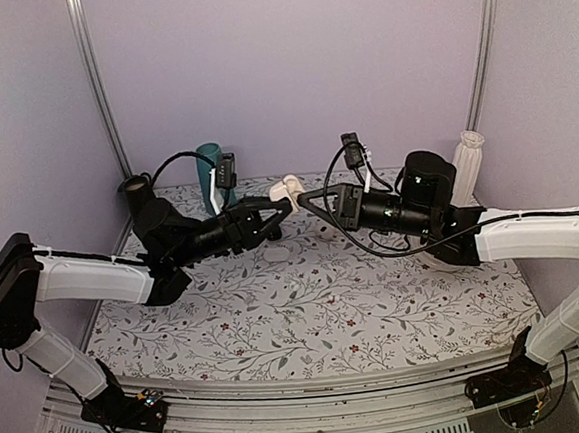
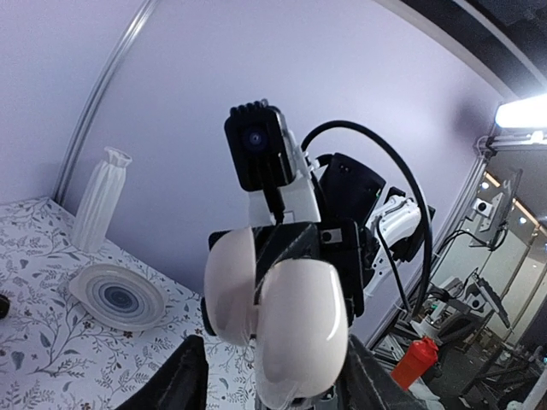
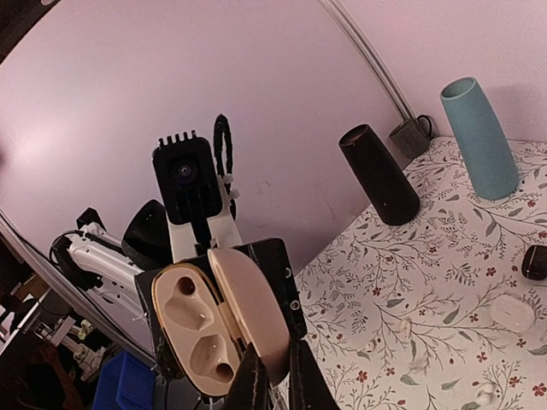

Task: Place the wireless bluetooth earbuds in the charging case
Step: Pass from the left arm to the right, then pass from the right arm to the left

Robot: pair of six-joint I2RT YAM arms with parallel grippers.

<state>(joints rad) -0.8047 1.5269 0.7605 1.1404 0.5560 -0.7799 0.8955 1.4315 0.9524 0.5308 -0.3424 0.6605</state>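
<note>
Robot lab: lilac booth walls (image 1: 288,66), aluminium rails (image 1: 96,81), floral tablecloth (image 1: 307,305), equipment stands (image 2: 479,295) beyond.

Floral-print cloth surface (image 1: 307,315). Back-left of left claw (image 1: 284,203): teal tapered vase (image 1: 210,171), black tapered cup (image 3: 379,175), dark mug (image 3: 410,137). Back-right of right claw (image 1: 306,197): white ribbed vase (image 1: 468,162), white round dark-centred dish (image 2: 120,296).

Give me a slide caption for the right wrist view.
Right claw pinching the open, empty charging case above the floral table.
</note>
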